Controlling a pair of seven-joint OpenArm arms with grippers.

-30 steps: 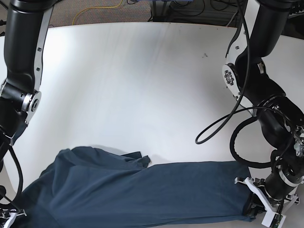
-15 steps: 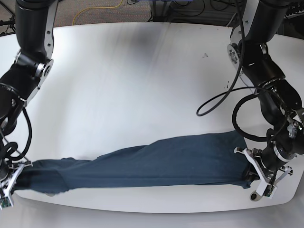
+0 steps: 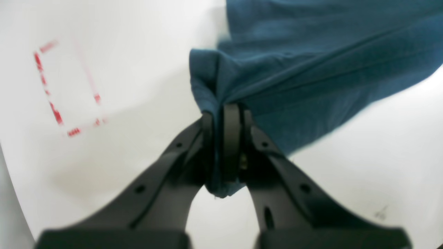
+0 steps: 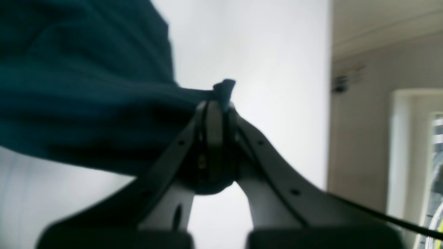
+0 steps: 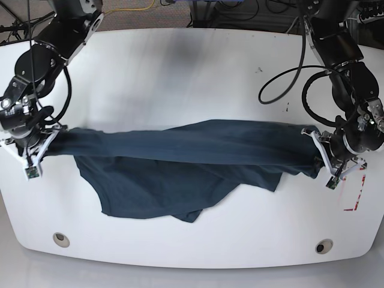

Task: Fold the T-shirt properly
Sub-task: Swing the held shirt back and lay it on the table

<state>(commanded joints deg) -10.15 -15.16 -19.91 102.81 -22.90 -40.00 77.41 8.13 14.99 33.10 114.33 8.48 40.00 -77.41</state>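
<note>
T-shirt held taut between both arms

Left wrist: left gripper (image 3: 225,138) clamped on T-shirt (image 3: 311,69) corner.
Right wrist: right gripper (image 4: 214,138) pinching bunched fabric.
Base: shirt spans above the counter (image 5: 192,72), body sagging. Lower evenly, keeping tension.

No legible text, label or number on the T-shirt (image 5: 180,162) or table (image 5: 180,72).
</note>
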